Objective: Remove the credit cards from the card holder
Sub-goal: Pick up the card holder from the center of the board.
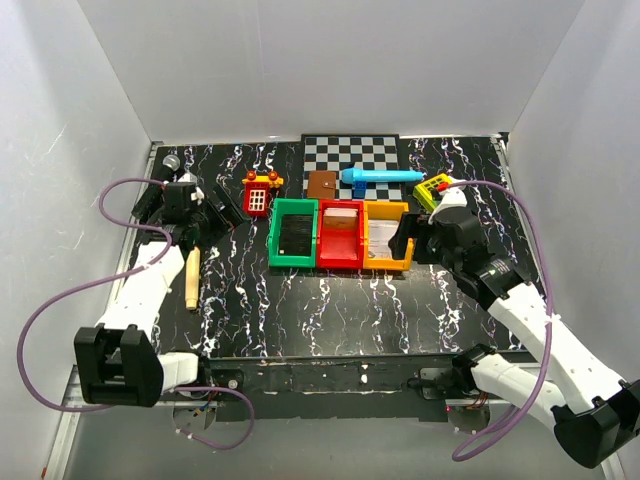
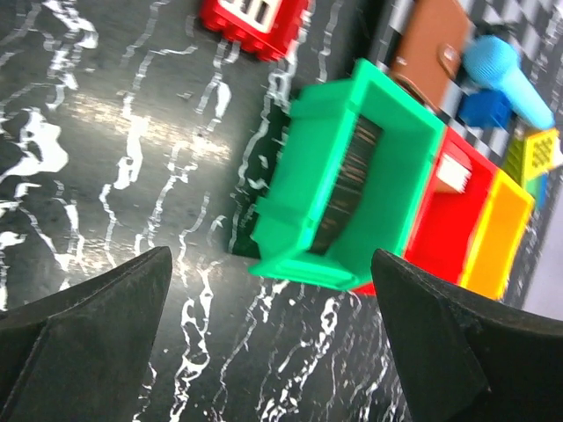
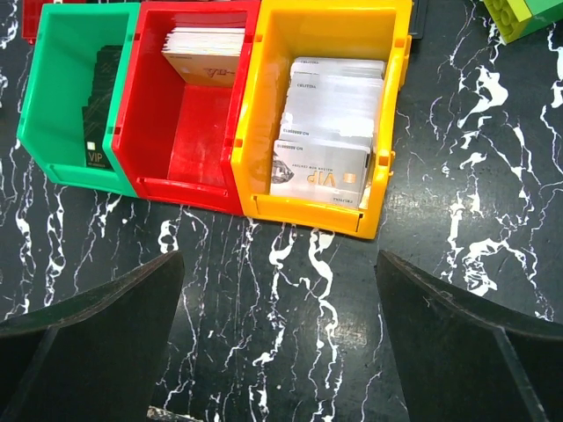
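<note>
The card holder [image 1: 321, 184] is a small brown wallet lying closed on the checkered mat behind the bins; it also shows in the left wrist view [image 2: 431, 44]. Its inside is hidden, so no credit cards show in it. A green bin [image 1: 292, 232], a red bin [image 1: 340, 234] and a yellow bin [image 1: 387, 236] stand in a row, with dark cards [image 3: 98, 105], tan cards [image 3: 201, 54] and silver cards [image 3: 327, 123] in them. My left gripper [image 1: 228, 212] [image 2: 271, 290] hangs open left of the green bin. My right gripper [image 1: 405, 240] [image 3: 280, 259] is open in front of the yellow bin, holding nothing.
A red toy phone [image 1: 259, 192] sits left of the card holder. A blue toy [image 1: 380, 177] and a yellow-green block [image 1: 434, 190] lie to its right. The checkered mat [image 1: 350, 152] is at the back, and a wooden stick [image 1: 191, 278] lies by the left arm. White walls enclose the table.
</note>
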You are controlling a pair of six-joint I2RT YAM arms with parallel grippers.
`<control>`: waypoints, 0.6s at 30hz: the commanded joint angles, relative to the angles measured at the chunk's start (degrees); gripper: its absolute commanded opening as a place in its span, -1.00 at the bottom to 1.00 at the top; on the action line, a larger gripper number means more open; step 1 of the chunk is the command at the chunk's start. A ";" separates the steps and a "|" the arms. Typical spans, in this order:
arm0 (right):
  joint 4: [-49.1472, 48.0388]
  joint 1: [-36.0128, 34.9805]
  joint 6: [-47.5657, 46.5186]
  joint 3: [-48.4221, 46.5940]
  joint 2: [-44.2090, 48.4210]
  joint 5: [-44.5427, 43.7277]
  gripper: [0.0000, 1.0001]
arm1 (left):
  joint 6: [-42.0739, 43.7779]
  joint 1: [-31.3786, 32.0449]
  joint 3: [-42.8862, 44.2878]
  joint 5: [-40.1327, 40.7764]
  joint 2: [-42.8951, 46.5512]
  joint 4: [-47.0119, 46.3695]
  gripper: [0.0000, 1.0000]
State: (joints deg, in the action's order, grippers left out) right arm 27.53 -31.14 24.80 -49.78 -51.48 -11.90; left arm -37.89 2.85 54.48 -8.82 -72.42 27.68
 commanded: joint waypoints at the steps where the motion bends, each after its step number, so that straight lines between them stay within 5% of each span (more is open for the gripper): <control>1: 0.77 0.02 3.15 -3.92 0.86 0.21 0.97 | 1.85 0.40 -1.30 -8.22 5.10 -1.92 0.96; 12: 2.96 0.02 3.95 -4.27 3.23 1.53 0.95 | 7.48 4.08 4.31 -6.75 4.49 0.53 0.96; 18: 3.50 0.02 3.07 -4.36 3.67 2.41 0.90 | 13.18 9.53 13.09 -6.12 -3.84 1.14 0.96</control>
State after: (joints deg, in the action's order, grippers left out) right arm 31.00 -31.14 28.45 -51.68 -48.75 -10.20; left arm -29.85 9.26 61.21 -15.27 -71.48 28.45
